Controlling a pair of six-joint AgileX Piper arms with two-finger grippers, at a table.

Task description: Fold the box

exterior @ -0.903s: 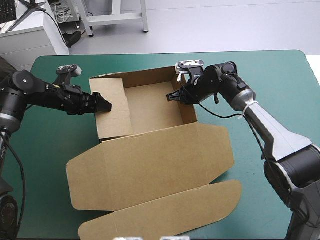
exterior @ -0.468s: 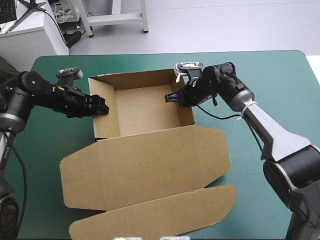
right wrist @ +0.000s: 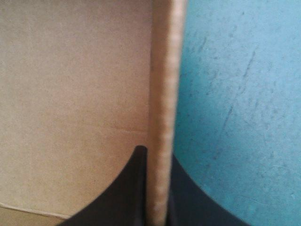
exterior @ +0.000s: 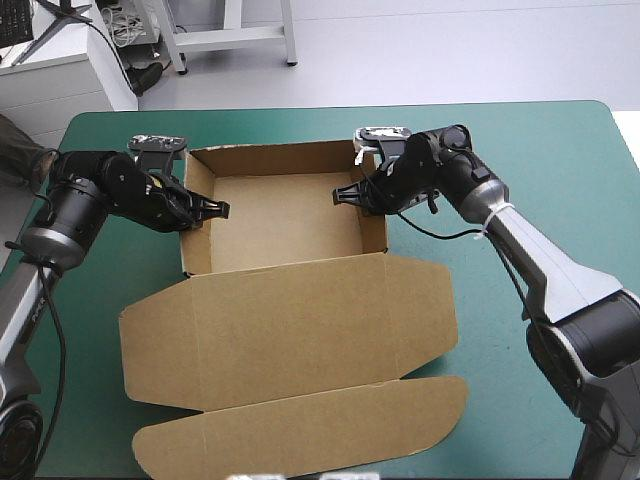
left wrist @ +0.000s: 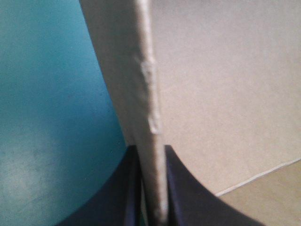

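The brown box (exterior: 280, 215) stands as an open tray in the middle of the table, its lid (exterior: 290, 330) lying flat toward the near edge. My left gripper (exterior: 210, 210) is at the tray's left wall, shut on its upper edge. In the left wrist view the wall (left wrist: 146, 70) runs edge-on between the black fingers of that gripper (left wrist: 150, 149). My right gripper (exterior: 346, 194) is shut on the right wall. The right wrist view shows that wall (right wrist: 164, 70) clamped in the gripper (right wrist: 156, 153), the tray's inside to one side.
The teal-green cover (exterior: 560, 160) shows bare to the right of the box and along the far edge. The lid's outer flap (exterior: 300, 440) reaches close to the table's near edge.
The left wall, earlier leaning into the tray, now stands upright. My left gripper drew back, moved to the wall's top edge and shut on it. The right gripper kept its hold.
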